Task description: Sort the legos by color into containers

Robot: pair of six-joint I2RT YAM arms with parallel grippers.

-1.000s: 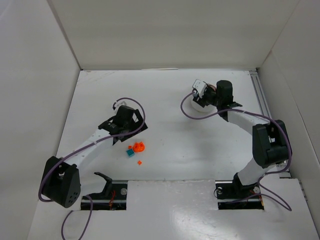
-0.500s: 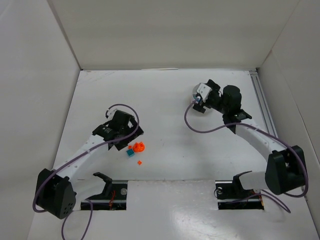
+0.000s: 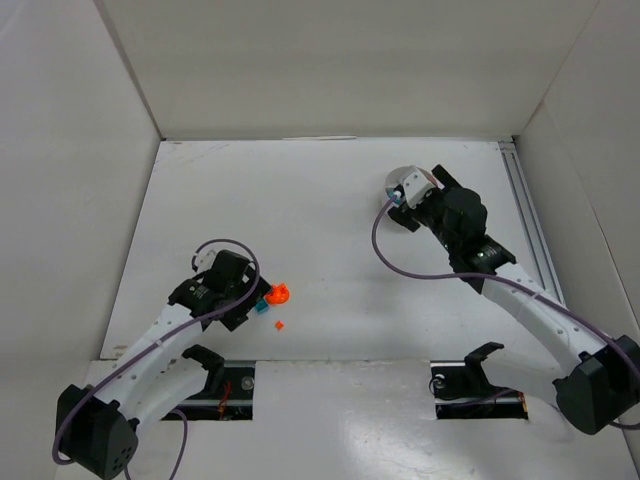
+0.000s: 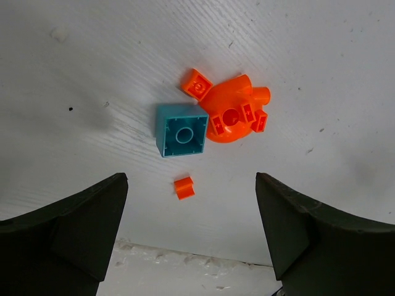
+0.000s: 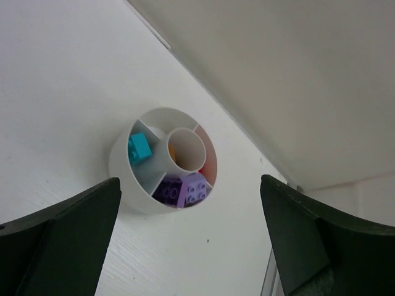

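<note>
In the left wrist view a teal brick (image 4: 181, 138) lies on the table beside an orange cluster piece (image 4: 234, 114), a small orange square bit (image 4: 197, 84) and a tiny orange bit (image 4: 183, 187). My left gripper (image 4: 191, 200) is open and empty above them, with the tiny bit between its fingers. The white divided dish (image 5: 125, 180) shows in the right wrist view; it holds a teal brick (image 5: 139, 149), purple bricks (image 5: 196, 187), and some orange and red. My right gripper (image 5: 190, 206) is open and empty above the dish. In the top view the loose legos (image 3: 278, 294) lie just right of the left gripper (image 3: 252, 298).
White walls enclose the table on the left, back and right. A metal rail (image 3: 530, 220) runs along the right edge. Two black clamps (image 3: 205, 358) sit at the near edge by the arm bases. In the top view the right gripper (image 3: 405, 195) hides most of the dish.
My left arm has drawn back toward the near left, so its gripper now sits lower, just left of the loose legos. My right arm has drawn back and up, its gripper staying over the dish.
</note>
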